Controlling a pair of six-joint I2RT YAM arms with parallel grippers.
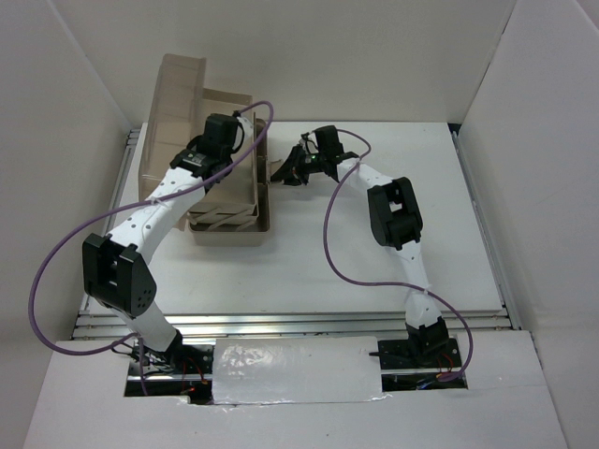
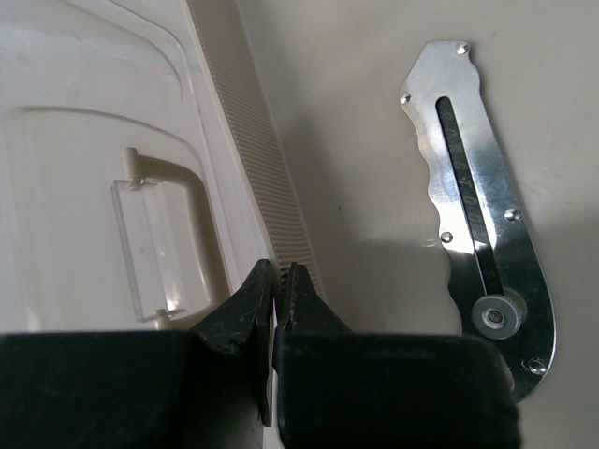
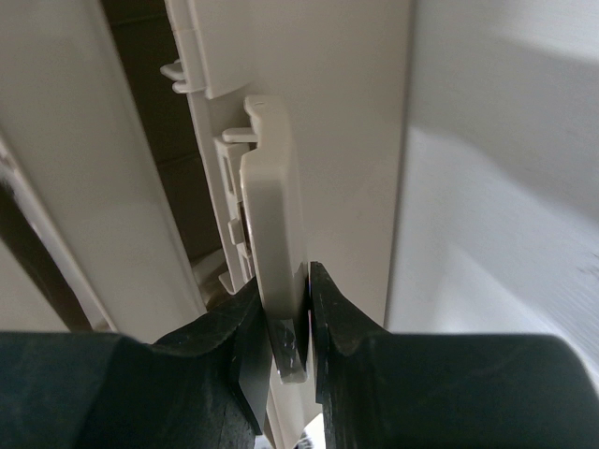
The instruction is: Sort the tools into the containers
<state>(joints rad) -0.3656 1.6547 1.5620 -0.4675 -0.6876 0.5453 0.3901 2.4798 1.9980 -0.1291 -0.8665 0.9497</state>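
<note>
- Right gripper (image 3: 285, 327) pinches a beige latch tab (image 3: 271, 187) on the side of the toolbox (image 1: 229, 234). One finger sits on each face of the tab, which stands straight up out of the grip.
- My read is that the pinch is there to steady the box, or to work the catch, while the other arm is busy inside. Which of the two it is, I can't tell.
- The toolbox wall runs up just left of the right gripper, with a dark gap beyond it. The white desk (image 1: 374, 253) lies to its right.
- Left gripper (image 2: 279, 295) has its fingers pressed together, only a thin slit between the tips and a thin rim of the toolbox in them.
- It points mostly sideways over the box. A ribbed beige edge (image 2: 248, 140) runs ahead from the tips.
- A silver metal tool (image 2: 482, 215) lies flat to the right of the left gripper, near it but not touching, long axis pointing ahead and slightly left. It rests on a plain beige surface, probably the floor of the box's upper tray, so it looks already sorted.
- The translucent lid (image 1: 173, 94) stands open at the left side of the box. Its pale handle (image 2: 182, 201) shows left of the left gripper.
- No other tools show in any view, so how much sorting remains is unclear.
- Risk: a tug on the tab could drag the box.
</note>
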